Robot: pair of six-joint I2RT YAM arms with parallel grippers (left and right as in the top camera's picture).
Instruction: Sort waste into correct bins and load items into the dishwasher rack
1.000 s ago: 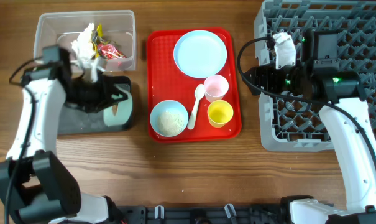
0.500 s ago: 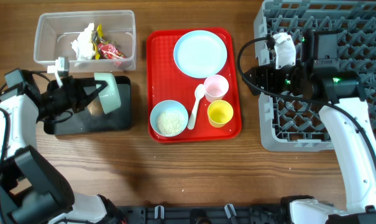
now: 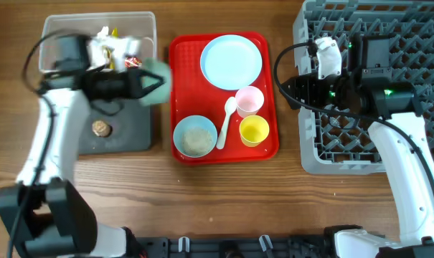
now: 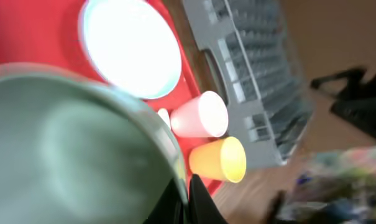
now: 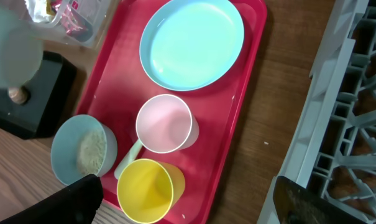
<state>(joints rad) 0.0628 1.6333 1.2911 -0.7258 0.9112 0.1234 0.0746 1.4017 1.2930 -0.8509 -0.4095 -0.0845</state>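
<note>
My left gripper (image 3: pixel 139 80) is shut on the rim of an empty pale blue bowl (image 3: pixel 156 77) and holds it in the air between the black tray (image 3: pixel 127 136) and the red tray. The rim pinch shows in the left wrist view (image 4: pixel 188 194), where the bowl (image 4: pixel 69 149) fills the left. A small brown food piece (image 3: pixel 100 128) lies on the black tray. The clear tub (image 3: pixel 55 32) holds tissue (image 3: pixel 102 44) and wrappers (image 3: pixel 130 63). My right gripper (image 3: pixel 292 89) is open and empty over the left edge of the grey rack (image 3: pixel 374 43).
The red tray (image 3: pixel 179 64) carries a pale blue plate (image 3: pixel 231 61), a pink cup (image 3: pixel 249 100), a yellow cup (image 3: pixel 255 130), a white spoon (image 3: pixel 227 122) and a second bowl with rice (image 3: pixel 195 136). All also show in the right wrist view: plate (image 5: pixel 194 43), cups (image 5: pixel 165 122).
My left arm has swung right and up, carrying the bowl from over the black tray toward the red tray. The brown food piece now shows on the black tray. The right arm has not moved.
</note>
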